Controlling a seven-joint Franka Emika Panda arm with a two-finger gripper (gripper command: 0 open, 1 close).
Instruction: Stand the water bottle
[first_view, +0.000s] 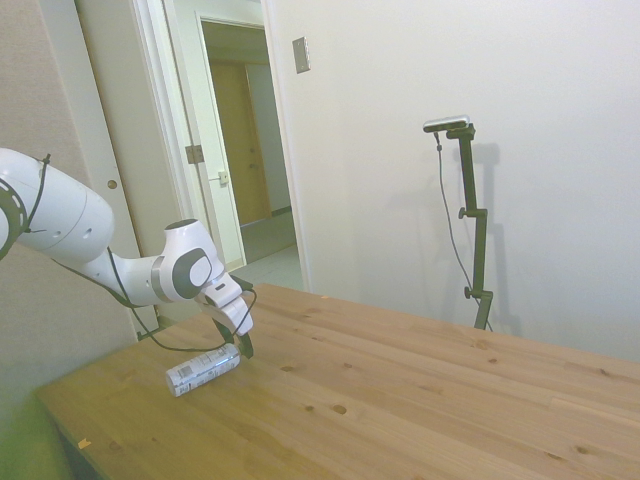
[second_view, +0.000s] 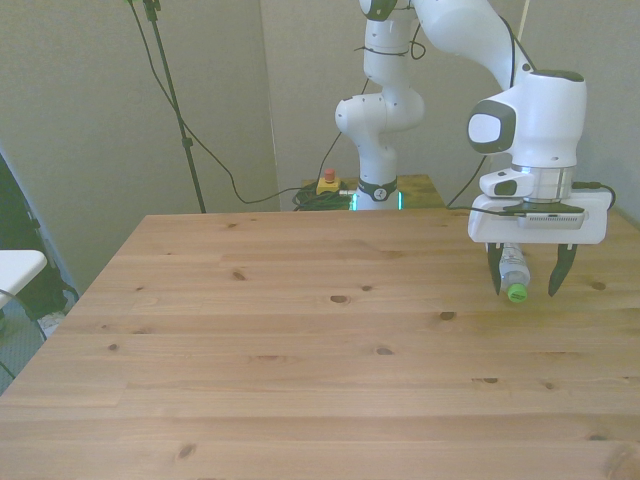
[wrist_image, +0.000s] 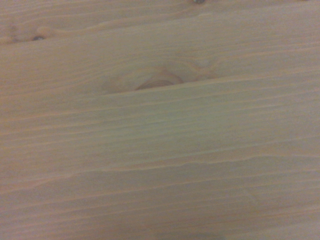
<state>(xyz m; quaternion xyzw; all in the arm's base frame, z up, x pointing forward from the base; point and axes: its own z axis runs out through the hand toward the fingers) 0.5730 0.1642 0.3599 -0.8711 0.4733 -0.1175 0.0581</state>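
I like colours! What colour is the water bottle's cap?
Green; the water bottle shows its cap best in the front view.

the room was evenly and softly lit, with no hard glare on the table (first_view: 420, 400) in either wide view. in the side view the white wall was bright and slightly washed out, the lower left corner smeared into a greenish blur, and faint shadow lay under the water bottle (first_view: 203, 369). the front view was sharper, though its walls looked dim and grey-green; the gripper (second_view: 530, 282) cast only a weak shadow on the wood. the wrist view was soft and out of focus, showing only low-contrast wood grain (wrist_image: 160, 125) around a blurred knot (wrist_image: 157, 80)
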